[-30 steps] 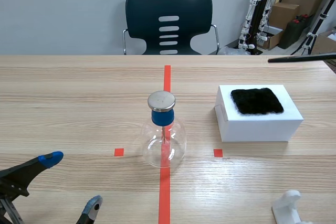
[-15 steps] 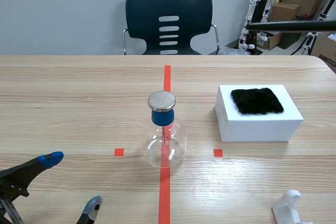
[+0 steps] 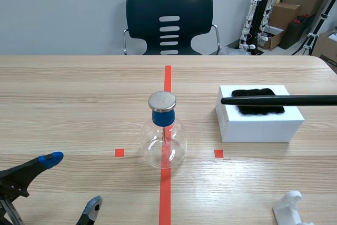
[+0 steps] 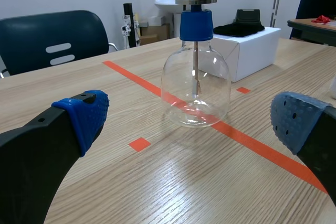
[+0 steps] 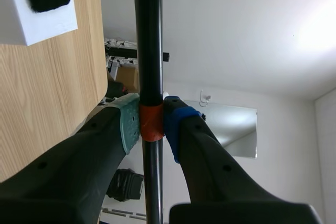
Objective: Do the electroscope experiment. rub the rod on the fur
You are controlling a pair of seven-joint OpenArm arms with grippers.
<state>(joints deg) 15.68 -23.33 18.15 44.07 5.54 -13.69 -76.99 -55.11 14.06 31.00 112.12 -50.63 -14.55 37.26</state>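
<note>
right claw (image 5: 151,121) is squeezing the black rod (image 3: 279,99) at its red band | rod is hanging flat over the fur (image 3: 258,109) on the right box (image 3: 258,127), ready for rubbing | left claw (image 3: 72,181) is sitting wide open, near left

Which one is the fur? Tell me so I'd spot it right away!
Look at the wooden table, then at the white box on the side right of the orange-red tape line. The fur is the fuzzy black square lying flat on top of that box. It is the only soft, dark patch there, while the black rod crossing in front of it is thin, smooth and straight.
</note>
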